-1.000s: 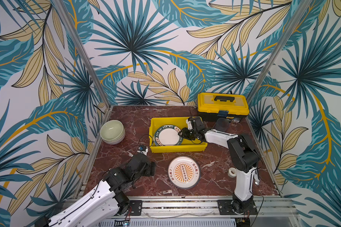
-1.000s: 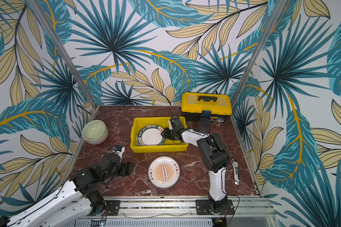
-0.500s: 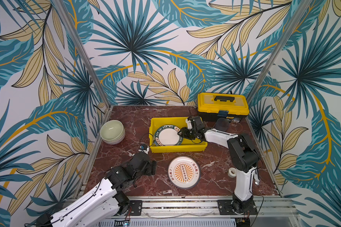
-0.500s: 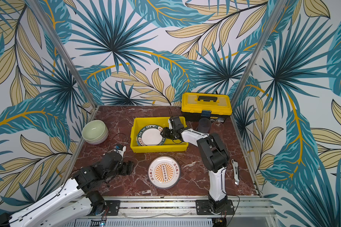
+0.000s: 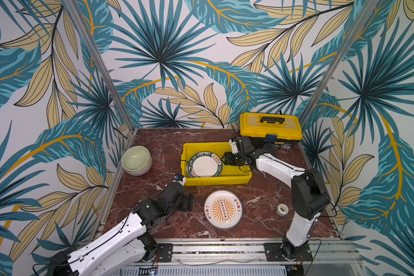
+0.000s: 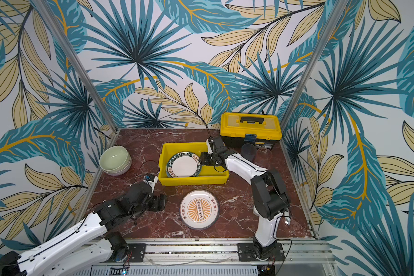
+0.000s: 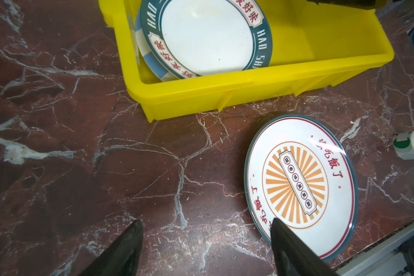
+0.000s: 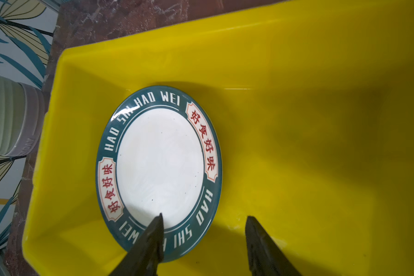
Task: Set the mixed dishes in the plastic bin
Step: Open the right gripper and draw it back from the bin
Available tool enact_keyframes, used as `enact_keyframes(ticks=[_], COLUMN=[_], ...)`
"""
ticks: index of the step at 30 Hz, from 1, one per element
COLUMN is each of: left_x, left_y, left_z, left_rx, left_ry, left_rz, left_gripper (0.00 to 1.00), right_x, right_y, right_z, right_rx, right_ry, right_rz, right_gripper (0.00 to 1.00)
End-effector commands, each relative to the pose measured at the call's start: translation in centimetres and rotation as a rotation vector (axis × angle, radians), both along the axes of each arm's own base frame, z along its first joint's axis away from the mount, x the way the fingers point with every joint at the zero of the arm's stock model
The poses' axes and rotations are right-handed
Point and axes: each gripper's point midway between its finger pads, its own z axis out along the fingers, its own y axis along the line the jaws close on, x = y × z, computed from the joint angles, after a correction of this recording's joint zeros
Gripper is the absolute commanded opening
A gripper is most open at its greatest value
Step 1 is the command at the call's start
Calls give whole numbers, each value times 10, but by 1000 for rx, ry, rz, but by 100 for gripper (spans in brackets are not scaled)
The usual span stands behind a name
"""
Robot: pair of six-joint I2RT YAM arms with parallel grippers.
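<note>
Yellow plastic bin (image 5: 218, 179) sat mid-table, already holding the lettered plate (image 5: 204, 165) stacked on a blue-striped plate (image 7: 153, 65). On the marble tabletop (image 5: 153, 155) in front of it lay the sunburst plate (image 5: 223, 209), flat and round, with no long axis to favour. It lay just beside the left gripper (image 5: 189, 202), the nearer one, whose jaws gaped empty; the right gripper (image 8: 204, 218) hung inside the bin, jaws apart, gripping nothing

Walls (image 5: 201, 59): three panels, white wallpaper printed with teal palm fronds and tan leaves, filling the upper frame.
Corner posts (image 5: 101, 64): two, aluminium, slanting at upper left and upper right.
Tabletop (image 5: 158, 148): red-brown marble, white-veined, lower centre.
Front rail (image 5: 225, 248): aluminium, along the bottom edge.
Light: even.
</note>
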Motion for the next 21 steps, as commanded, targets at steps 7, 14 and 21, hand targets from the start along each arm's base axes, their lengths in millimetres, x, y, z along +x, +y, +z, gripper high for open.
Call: enact_keyframes(ticks=[7,14,21], left_x=[7,5,4], left_y=[-21,-30,-37], left_z=[9,4,-4], left_rx=[-92,-106,-108], left_ry=[-41,-7,35], left_rz=[-54,-86,-107], left_gripper=[76,63,45], right_x=[-63,-117,-156], right_y=[-30,-45,-63], right_z=[54,53,32], right_rx=[-22,13,6], right_ry=[-63,-45,13], right_rz=[57,88,76], right_gripper=[57,57,56])
